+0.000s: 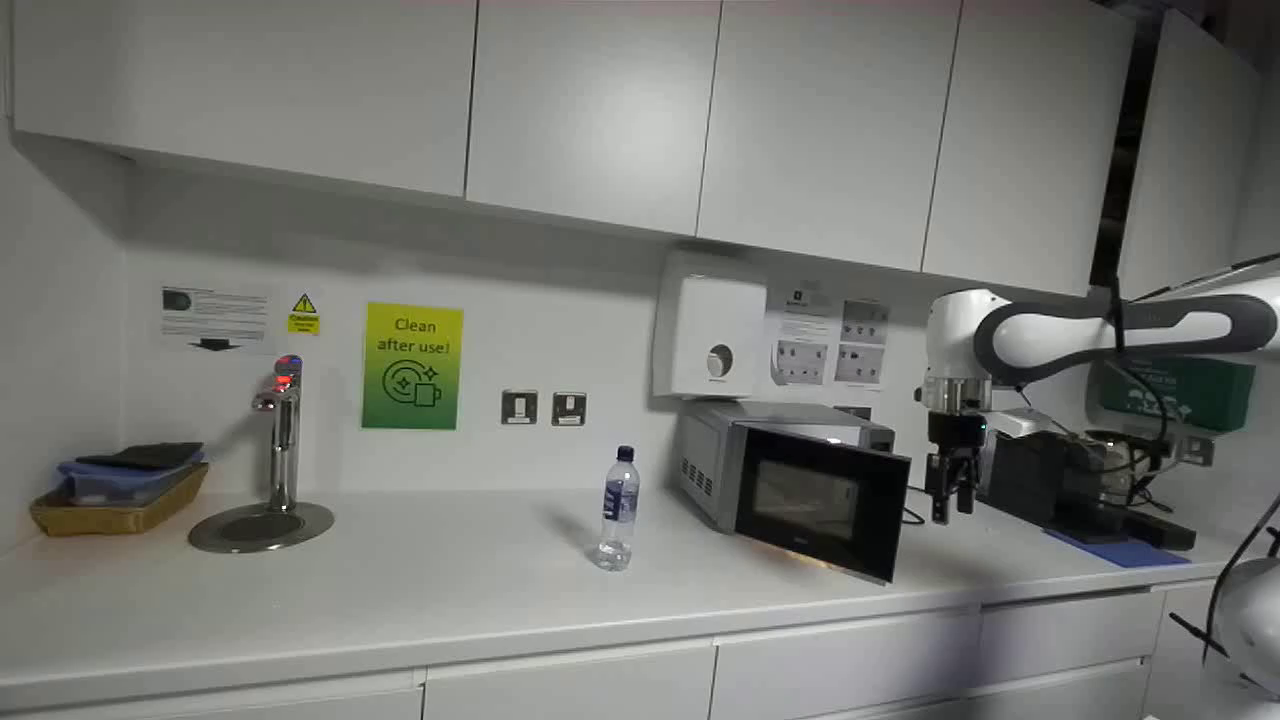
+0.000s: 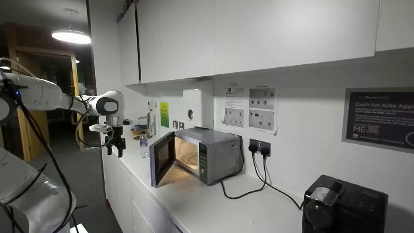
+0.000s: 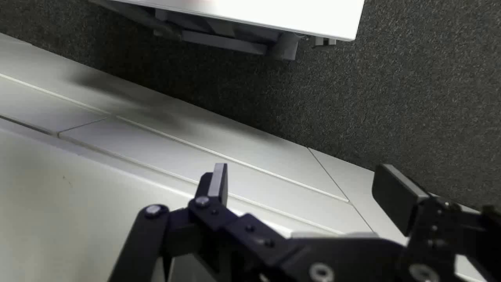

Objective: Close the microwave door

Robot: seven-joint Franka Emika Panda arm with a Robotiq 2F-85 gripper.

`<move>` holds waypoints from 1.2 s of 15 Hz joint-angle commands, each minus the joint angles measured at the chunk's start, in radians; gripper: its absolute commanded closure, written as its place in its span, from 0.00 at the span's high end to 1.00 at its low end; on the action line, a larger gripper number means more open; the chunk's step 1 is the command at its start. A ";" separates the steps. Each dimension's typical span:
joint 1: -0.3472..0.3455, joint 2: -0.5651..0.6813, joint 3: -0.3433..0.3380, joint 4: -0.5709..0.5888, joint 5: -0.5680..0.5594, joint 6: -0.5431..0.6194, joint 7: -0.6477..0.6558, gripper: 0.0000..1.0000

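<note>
Microwave door [image 2: 162,158] stood open, left of centre in an exterior view, its dark panel angled well out from the front of the silver-grey microwave [image 2: 223,155]. Interior lit warm; a round plate [image 2: 190,158] lay inside. In an exterior view the door [image 1: 822,505] showed its black glass face, right of centre in the frame.

Pincer [image 1: 952,508] hung pointing down at the end of the arm [image 1: 1050,335], clear of the door in both exterior views, a gap between. Wrist view gave the plainest look: fingers [image 3: 218,180] spread well apart, one at lower centre, one toward lower right. Beyond them, white drawer fronts [image 3: 188,162] crossed the frame slantwise; dark carpet [image 3: 411,98] filled the upper right. A white shape [image 3: 274,15] at the top edge was too washed out to name with confidence.

White tabletop [image 1: 400,600] carried an upright water bottle [image 1: 618,515], near mid-frame and left of the microwave. Further left, a chrome tap [image 1: 284,450]; at the left edge, a basket [image 1: 90,518] with a blue tub [image 1: 130,486] in it. White wall box [image 1: 712,330] hung above the microwave. Two black plugs [image 2: 265,151] sat in a wall socket [image 2: 261,143], right of the microwave in an exterior view; a black machine [image 2: 347,207], partly cut off, filled the lower right.
</note>
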 commanded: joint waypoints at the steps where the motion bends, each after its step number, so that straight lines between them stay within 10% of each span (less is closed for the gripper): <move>1: 0.003 0.001 -0.002 0.002 -0.001 -0.002 0.002 1.00; 18: 0.002 0.040 0.033 0.022 -0.036 0.074 0.011 1.00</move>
